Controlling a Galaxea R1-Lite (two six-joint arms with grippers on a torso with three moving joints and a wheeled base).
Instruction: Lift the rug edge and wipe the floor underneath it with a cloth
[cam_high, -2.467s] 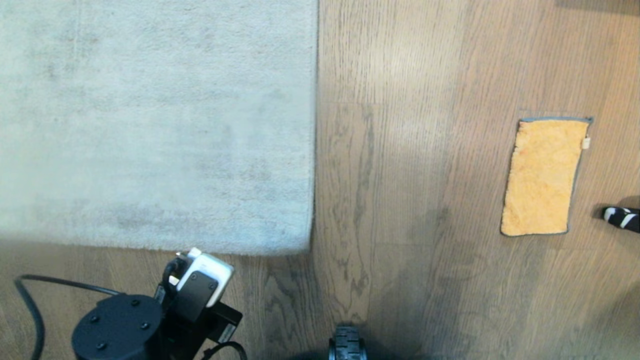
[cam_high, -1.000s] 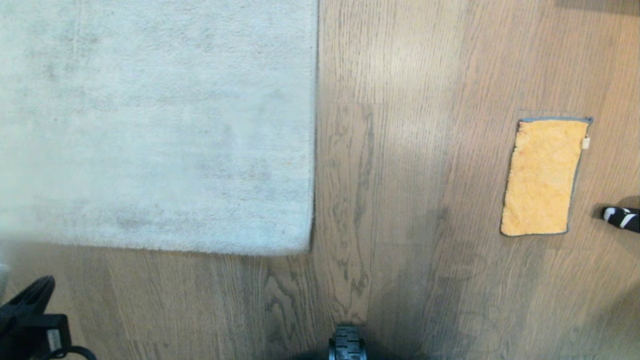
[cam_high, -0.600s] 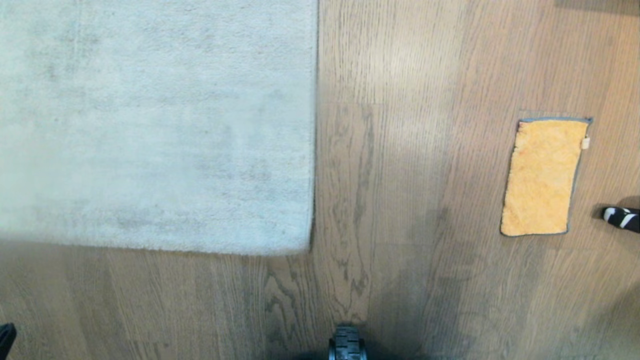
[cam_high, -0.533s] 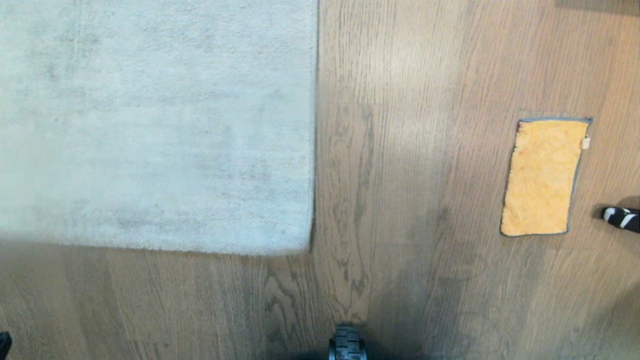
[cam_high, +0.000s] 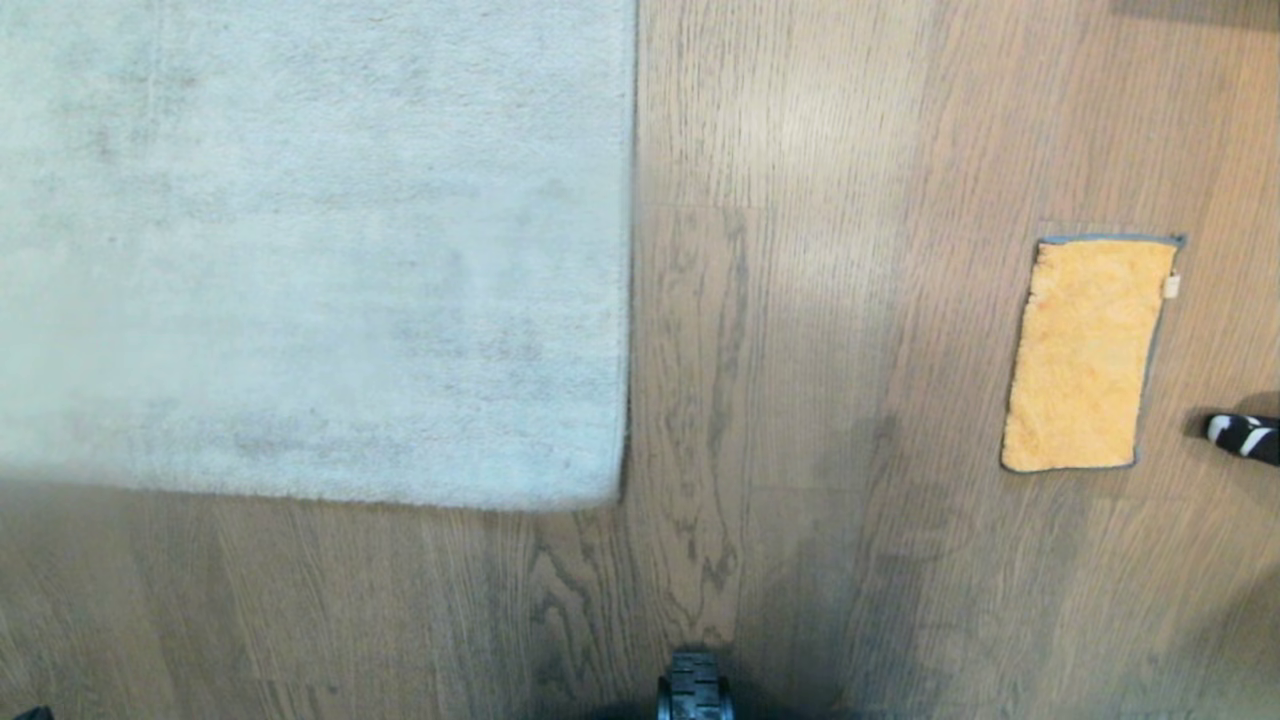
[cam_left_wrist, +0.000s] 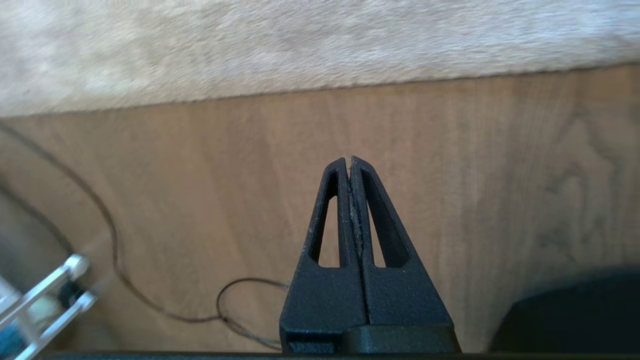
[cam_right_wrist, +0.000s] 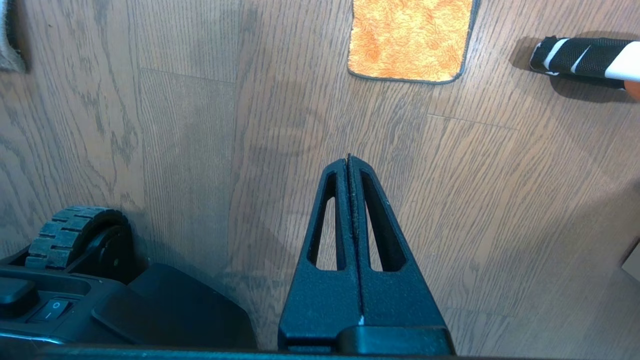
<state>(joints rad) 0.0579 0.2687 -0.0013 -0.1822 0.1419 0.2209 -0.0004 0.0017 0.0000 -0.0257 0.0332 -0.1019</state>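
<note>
**Both grippers clenched and empty, rug flat, cloth untouched**

Left gripper (cam_left_wrist: 351, 162): fingers (cam_left_wrist: 327, 220) pressed tip to tip, nothing between them. It hangs over bare floor (cam_left_wrist: 450, 175), short of the rug edge (cam_left_wrist: 320, 90), which runs straight across ahead of the tips. A thin dark cable (cam_left_wrist: 115, 240) loops on the planks to one side of it, with a bit of metal frame (cam_left_wrist: 55, 285) at the corner of that view.

Right gripper (cam_right_wrist: 349, 160): fingers (cam_right_wrist: 372, 225) also clamped together, holding nothing, over bare planks. The orange cloth (cam_right_wrist: 410, 40) lies ahead of the tips, well apart from them. A black-and-white striped object (cam_right_wrist: 575, 55) lies just beside the cloth. The robot's base and a treaded wheel (cam_right_wrist: 65, 235) sit to the other side.

Head view: neither gripper shows. Rug (cam_high: 300, 250) lies flat, its square corner (cam_high: 615, 495) down on the floor (cam_high: 780, 400). Cloth (cam_high: 1085, 355) lies spread flat on the planks, well apart from the rug's side edge, white tag (cam_high: 1172, 287) on its far-right side. Striped object (cam_high: 1243, 436) pokes in at the right border.
</note>
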